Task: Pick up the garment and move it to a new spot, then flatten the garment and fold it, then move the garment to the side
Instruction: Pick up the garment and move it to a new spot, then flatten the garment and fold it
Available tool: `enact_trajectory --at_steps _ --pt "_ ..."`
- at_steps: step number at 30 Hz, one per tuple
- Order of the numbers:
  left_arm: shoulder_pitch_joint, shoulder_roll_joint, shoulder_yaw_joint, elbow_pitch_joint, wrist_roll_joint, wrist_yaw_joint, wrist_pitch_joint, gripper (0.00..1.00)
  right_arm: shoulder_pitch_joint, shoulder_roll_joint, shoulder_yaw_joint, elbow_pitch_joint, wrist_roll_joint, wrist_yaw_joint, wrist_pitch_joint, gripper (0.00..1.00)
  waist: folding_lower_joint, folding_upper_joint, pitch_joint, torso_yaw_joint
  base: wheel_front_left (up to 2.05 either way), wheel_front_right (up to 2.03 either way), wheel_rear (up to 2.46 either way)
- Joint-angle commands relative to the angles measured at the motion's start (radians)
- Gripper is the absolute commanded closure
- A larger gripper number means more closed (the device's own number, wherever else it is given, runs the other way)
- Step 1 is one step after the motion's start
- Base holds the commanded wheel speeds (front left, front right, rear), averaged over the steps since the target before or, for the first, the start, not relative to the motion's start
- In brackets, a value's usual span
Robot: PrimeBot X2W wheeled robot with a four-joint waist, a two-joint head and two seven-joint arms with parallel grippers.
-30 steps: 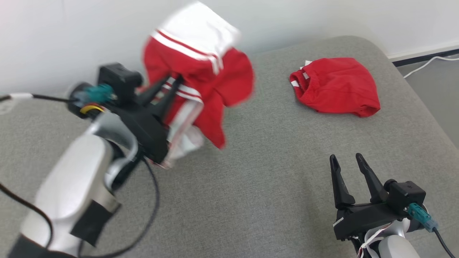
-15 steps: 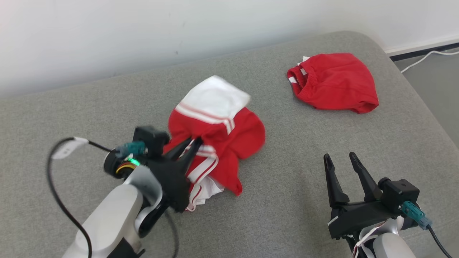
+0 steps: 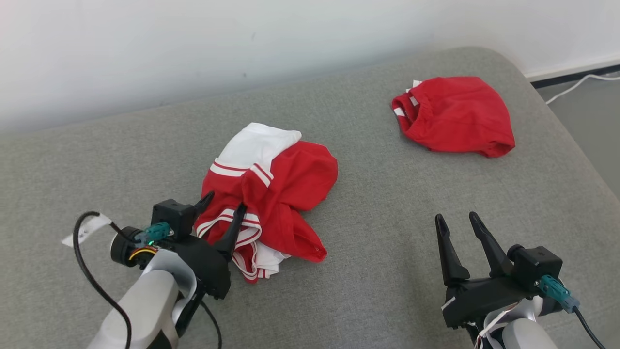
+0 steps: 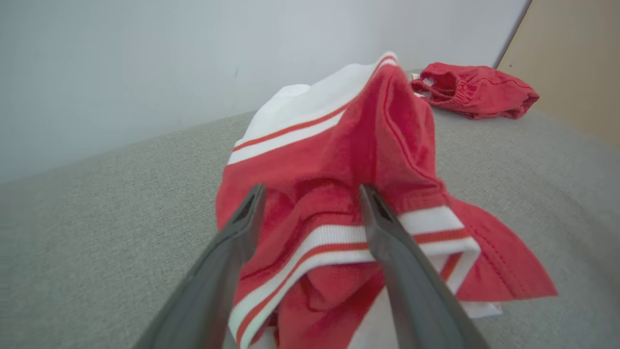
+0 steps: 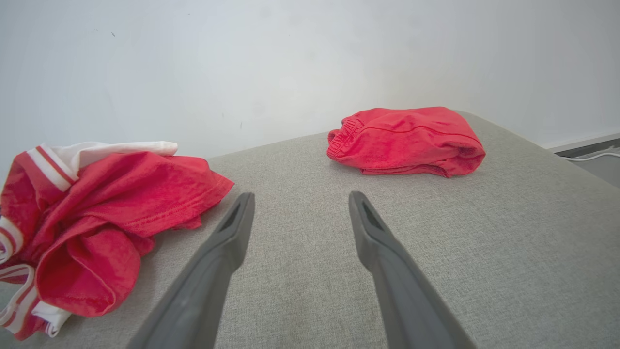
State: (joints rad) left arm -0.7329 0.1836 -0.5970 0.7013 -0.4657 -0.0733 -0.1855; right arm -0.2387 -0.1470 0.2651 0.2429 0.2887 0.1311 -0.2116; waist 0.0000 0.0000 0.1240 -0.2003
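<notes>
On grey cushion (image 3: 387,242), just 9 o'clock of centre: crumpled red-white garment (image 3: 271,189), long axis roughly 12–6 o'clock, white end toward 12. Left gripper (image 3: 225,201) released, spread astride its 7 o'clock edge. Right gripper (image 3: 456,216) released, 4 o'clock.

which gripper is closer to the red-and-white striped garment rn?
Left. The left gripper is open right at the striped garment's near-left edge; the right gripper is open, well off to its right over bare cushion.
</notes>
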Motion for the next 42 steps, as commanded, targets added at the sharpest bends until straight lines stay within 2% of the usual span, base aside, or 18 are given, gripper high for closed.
enact_trajectory --at_steps 1,7,11,19,28,41,42 --pt "0.003 -0.014 0.003 0.001 0.005 0.018 -0.033 0.00 0.015 -0.007 -0.004 0.005 0.005 -0.001 -0.006 0.00 0.0000 0.0000 -0.018 0.018 0.00 0.00 0.00" --pt "0.055 -0.031 0.011 -0.082 0.029 0.073 -0.072 0.00 0.043 -0.009 -0.019 0.009 0.008 -0.001 -0.008 0.00 0.0000 0.0000 -0.039 0.056 0.00 0.00 0.00" --pt "0.095 -0.034 0.014 -0.147 0.037 0.095 -0.076 0.00 0.053 -0.011 -0.030 0.006 0.006 -0.001 -0.007 0.00 0.0000 0.0000 -0.047 0.073 0.00 0.00 0.00" --pt "0.213 -0.004 -0.006 -0.292 0.046 0.139 -0.069 0.00 0.070 -0.004 -0.047 -0.009 0.000 -0.001 -0.003 0.00 0.0000 0.0000 -0.053 0.097 0.00 0.00 0.00" --pt "0.256 0.017 -0.023 -0.327 0.043 0.152 -0.036 0.00 0.057 0.002 -0.037 -0.014 0.006 -0.001 -0.002 0.00 0.0000 0.0000 -0.037 0.083 0.00 0.00 0.00" --pt "0.225 0.031 -0.020 -0.238 0.038 0.153 -0.038 0.00 0.044 0.002 -0.038 -0.005 0.012 -0.001 -0.015 0.00 0.0000 0.0000 -0.004 0.015 0.00 0.00 0.00" --pt "0.221 0.031 -0.018 -0.230 0.035 0.150 -0.041 0.07 0.044 0.001 -0.039 -0.004 0.012 -0.001 -0.016 0.00 0.0000 0.0000 -0.004 0.014 0.00 0.00 0.00"
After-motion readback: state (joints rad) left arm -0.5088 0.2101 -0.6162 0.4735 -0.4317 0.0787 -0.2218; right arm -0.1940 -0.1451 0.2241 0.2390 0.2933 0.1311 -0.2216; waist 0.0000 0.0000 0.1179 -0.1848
